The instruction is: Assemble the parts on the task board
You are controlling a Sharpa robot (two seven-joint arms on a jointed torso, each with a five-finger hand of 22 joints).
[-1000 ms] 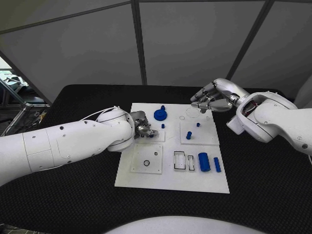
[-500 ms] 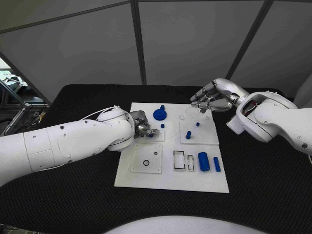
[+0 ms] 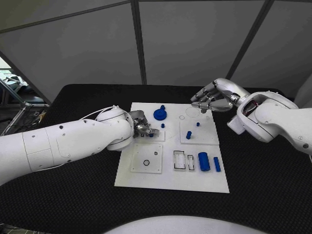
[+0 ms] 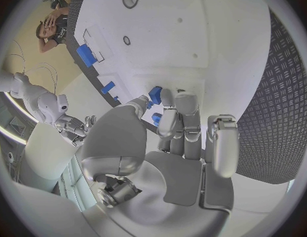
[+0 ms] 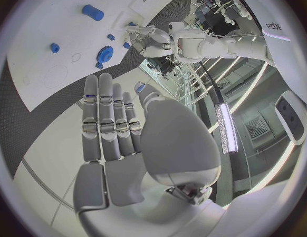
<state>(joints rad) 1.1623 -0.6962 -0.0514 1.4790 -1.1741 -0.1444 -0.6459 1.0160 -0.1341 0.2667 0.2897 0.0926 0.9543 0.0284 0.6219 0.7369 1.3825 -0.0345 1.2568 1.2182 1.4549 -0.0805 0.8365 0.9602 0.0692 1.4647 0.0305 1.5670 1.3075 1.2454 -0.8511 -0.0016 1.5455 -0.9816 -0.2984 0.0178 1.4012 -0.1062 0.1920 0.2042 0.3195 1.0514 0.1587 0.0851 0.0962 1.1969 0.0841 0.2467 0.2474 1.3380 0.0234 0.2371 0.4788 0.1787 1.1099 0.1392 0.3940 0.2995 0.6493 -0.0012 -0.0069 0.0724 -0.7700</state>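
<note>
From the head view, the task board (image 3: 171, 183) was a flat white plate lying in the middle of the black textured table (image 3: 268, 175). On it sat a blue gear-like disc (image 3: 160, 115) near the far edge, a short blue peg (image 3: 189, 134) standing on a raised square panel, and a fat blue cylinder (image 3: 204, 162) next to a thin blue bar (image 3: 217, 164) close to the near right corner. The left hand (image 3: 146, 129) was low over the board's left side with its fingers bunched on a small blue part (image 3: 151, 134). The right hand (image 3: 211, 101) hovered off the board's far right corner, fingers apart, nothing in it.

Left wrist view: silver metal fingers (image 4: 183, 122) closed in around the blue part (image 4: 155, 95), pinched against the thumb, right over the white board (image 4: 193, 42).

Right wrist view: the right hand (image 5: 130, 142) was flat and straight-fingered, holding nothing, with the blue gear (image 5: 105, 55) and cylinder (image 5: 92, 12) on the board beyond it. Couldn't read any writing on the board.
</note>
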